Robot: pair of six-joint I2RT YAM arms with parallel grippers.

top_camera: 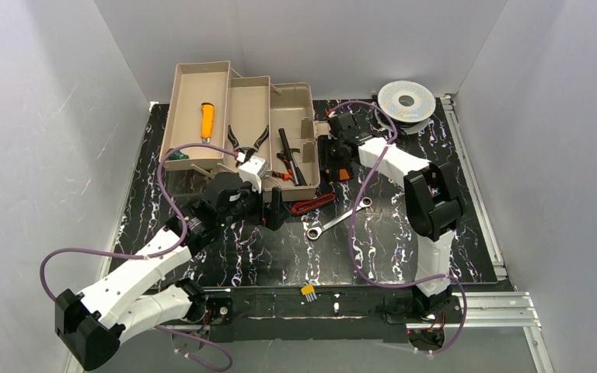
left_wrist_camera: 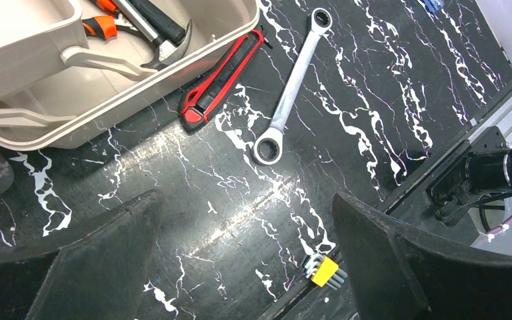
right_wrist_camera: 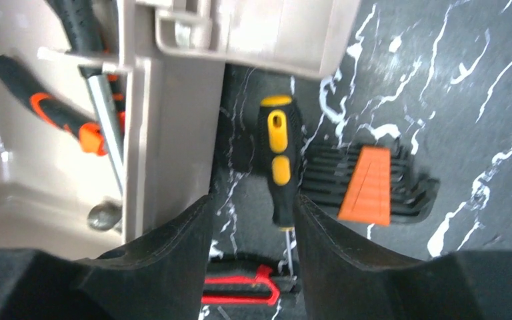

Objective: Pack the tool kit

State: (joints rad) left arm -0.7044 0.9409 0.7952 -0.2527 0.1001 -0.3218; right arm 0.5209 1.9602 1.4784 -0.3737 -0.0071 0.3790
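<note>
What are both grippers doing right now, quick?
Left gripper: open, holding nothing.
Right gripper: open, jaws either side of the yellow-and-black screwdriver, not yet clamped on it.

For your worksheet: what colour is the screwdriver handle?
Screwdriver handle: black with yellow, best in right wrist view.

No word, number, brand or sign can be read in any of the views. The shaft of the wrench [left_wrist_camera: 292, 83], in the upper middle of the left wrist view, shows only bright metal and glare. It is too small to tell any stamp on it. The orange holder of the hex key set [right_wrist_camera: 368, 183], at the right of the right wrist view, is blurred, and no print can be made out on it.
</note>
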